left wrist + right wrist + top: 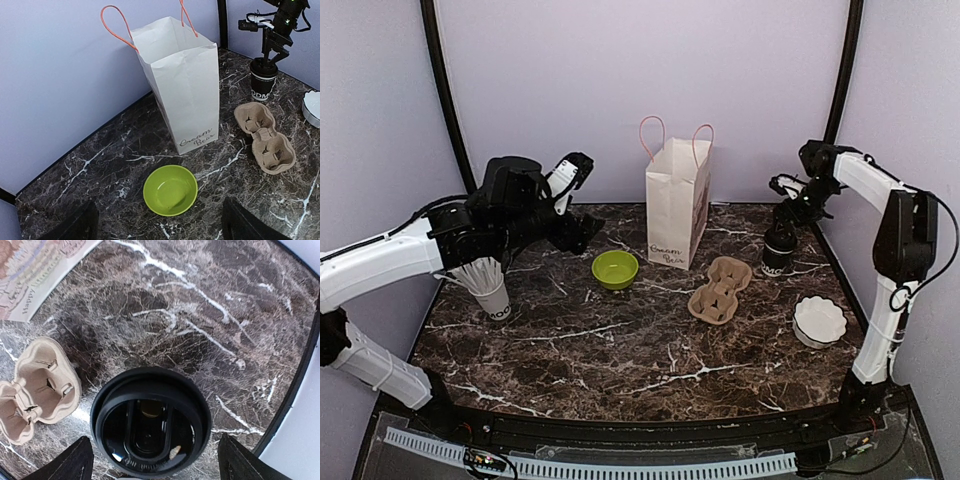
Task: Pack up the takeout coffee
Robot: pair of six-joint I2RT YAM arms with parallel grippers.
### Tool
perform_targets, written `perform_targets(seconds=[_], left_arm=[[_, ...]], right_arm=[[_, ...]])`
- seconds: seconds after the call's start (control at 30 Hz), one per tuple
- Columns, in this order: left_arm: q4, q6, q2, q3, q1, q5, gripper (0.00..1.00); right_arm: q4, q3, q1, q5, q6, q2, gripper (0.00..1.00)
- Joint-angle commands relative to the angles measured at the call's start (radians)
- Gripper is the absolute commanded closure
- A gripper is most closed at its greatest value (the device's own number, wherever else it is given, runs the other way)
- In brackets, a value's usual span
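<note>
The takeout coffee [778, 256] is a black paper cup with its black lid [150, 425] on, standing upright at the back right of the table. It also shows in the left wrist view [262, 82]. My right gripper [783, 226] hovers right above it, open, with a finger on each side of the lid and nothing held; the right wrist view [155, 466] looks straight down on the lid. My left gripper [584, 232] is open and empty, held above the table left of the white paper bag [677, 205]. Its wrist view [160, 231] faces the bag [186, 85].
A brown cup carrier [720, 290] lies between bag and coffee, seen also from the wrists [265, 136] [35, 385]. A lime-green bowl [615, 269] [170, 190] sits left of the bag. A white cup of straws [490, 290] stands far left; a white scalloped bowl [819, 320] sits right.
</note>
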Motion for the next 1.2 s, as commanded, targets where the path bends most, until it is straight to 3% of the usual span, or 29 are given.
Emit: perform_targets(seconds=[0.0,0.33,0.73,1.03,1.17], left_arm=[[-0.097,-0.101,0.014,0.092,0.005,0.057,0.13],[-0.180,-0.233,0.240,0.362,0.006,0.058,0.17],[-0.298,-0.311,0.626,0.888,0.005,0.156,0.18],[-0.250,-0.397,0.785,1.009,0.028,0.080,0.17],[-0.226,-0.442,0.769,1.033,0.037,0.148,0.26]], right_arm=[[-0.025,0.073,-0.004,-0.034,0.022,-0.054,0.12],[0.003,0.074,0.019,-0.160,0.026,-0.183,0.15],[0.135,-0.051,0.176,-0.234,0.019,-0.356,0.20],[0.165,-0.117,0.184,-0.297,0.017,-0.376,0.21],[0.172,-0.149,0.186,-0.313,0.011,-0.382,0.21]])
